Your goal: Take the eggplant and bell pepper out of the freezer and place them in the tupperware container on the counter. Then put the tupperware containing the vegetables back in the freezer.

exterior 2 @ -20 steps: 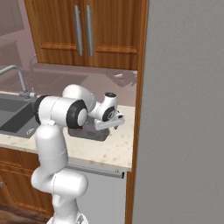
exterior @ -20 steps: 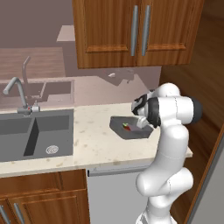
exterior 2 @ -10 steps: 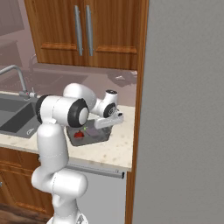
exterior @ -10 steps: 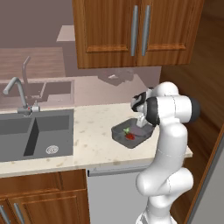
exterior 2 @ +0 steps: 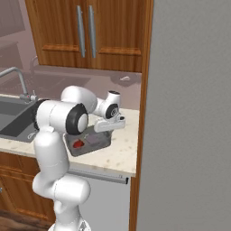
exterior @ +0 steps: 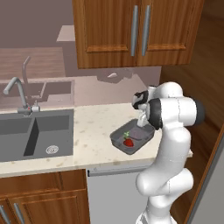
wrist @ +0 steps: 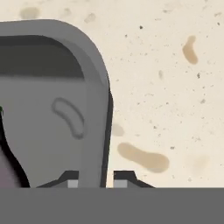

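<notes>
Gripper (wrist: 92, 180) closed down narrow over the wall of the tupperware container (wrist: 94, 127): in the hand view one fingertip (wrist: 72, 180) sits just inside the rim and the other just outside, the grey wall pinched between them, so the tray is held by its edge, not by its contents. An edge pinch makes sense here, since the tray looks too broad for the jaws to span and the rim is the one thin part on offer. Just beyond the fingers, inside the tray, a dark purplish shape with a touch of green shows at the near edge of the hand view, probably the eggplant, though too cropped to be sure. The bell pepper (exterior: 128, 142) lies on the tray floor a little farther in from the grip, small and red, green stub showing. From the left base view the tray seems tipped, the gripped end higher than the far end, which I judge to be the start of a lift off the counter (exterior: 94, 133). Risk as I read it: a one-sided hold lets the tray sag and the vegetables slide toward the low end. Off to the hand's side stands the freezer (exterior 2: 189, 135), grey door shut from this angle. Farthest from the hand, the sink (exterior: 33, 140) and faucet (exterior: 19, 94)
</notes>
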